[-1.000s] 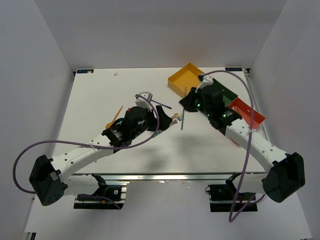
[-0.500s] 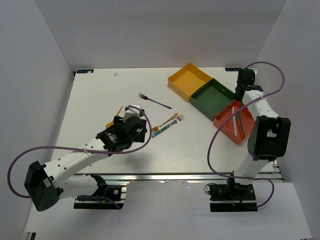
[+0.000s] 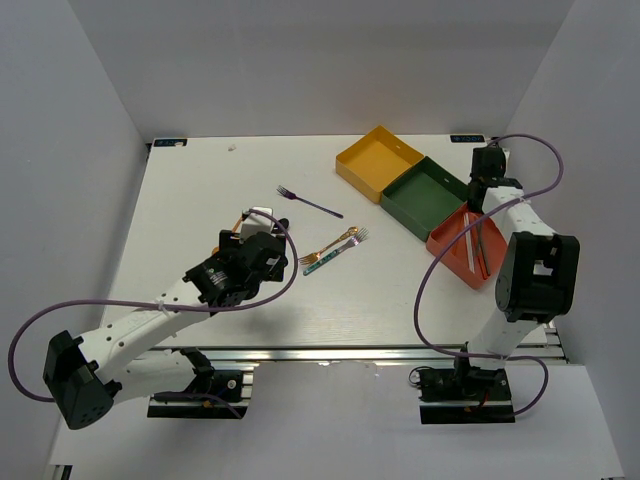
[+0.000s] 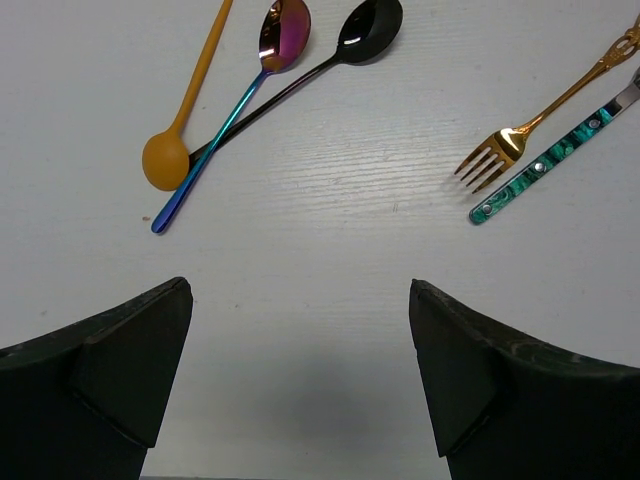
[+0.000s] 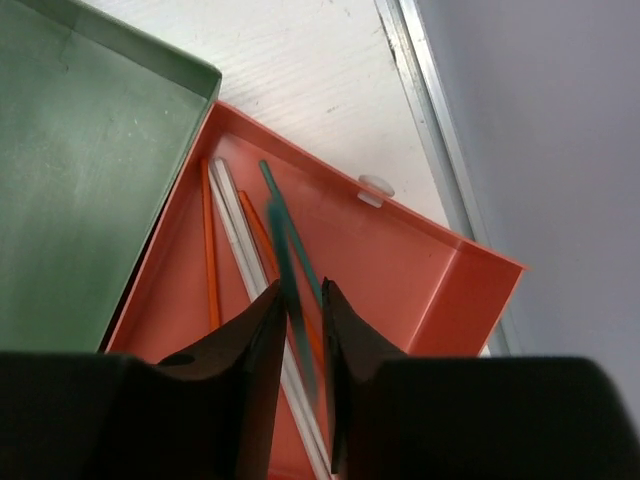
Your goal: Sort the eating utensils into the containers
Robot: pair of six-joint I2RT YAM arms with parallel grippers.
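The dark green tray [image 3: 425,196] is taken as the landmark; it stands on the white table [image 3: 190,190]. The yellow tray [image 3: 377,160] is set against its far-left side. The red-orange tray [image 3: 452,248] is set against its near-right side.

The right gripper [image 5: 300,290] is held over the red-orange tray, just to the right of the dark green tray. Only a narrow gap is left between its jaws. A blurred teal stick [image 5: 290,300] is seen in this gap, and it cannot be told whether it is gripped or already free. Under the gripper, in the red-orange tray, two orange chopsticks [image 5: 209,250], two white chopsticks [image 5: 235,225] and a teal chopstick [image 5: 272,190] are laid side by side.

The left gripper [image 4: 300,290] is found well to the left of the dark green tray, over bare table. Its jaws are spread wide and nothing is held between them. Just beyond its fingertips three spoons are laid close together: an orange spoon [image 4: 190,95], an iridescent spoon [image 4: 250,90] and a black spoon [image 4: 335,55]. The handles of the iridescent and the black spoon are crossed beside the bowl of the orange one.

Between the left gripper and the dark green tray, a gold fork [image 4: 545,110] and a green-handled utensil [image 4: 545,165] are laid side by side. A purple fork [image 3: 310,202] is laid alone, left of the dark green tray and farther back than the gold fork.
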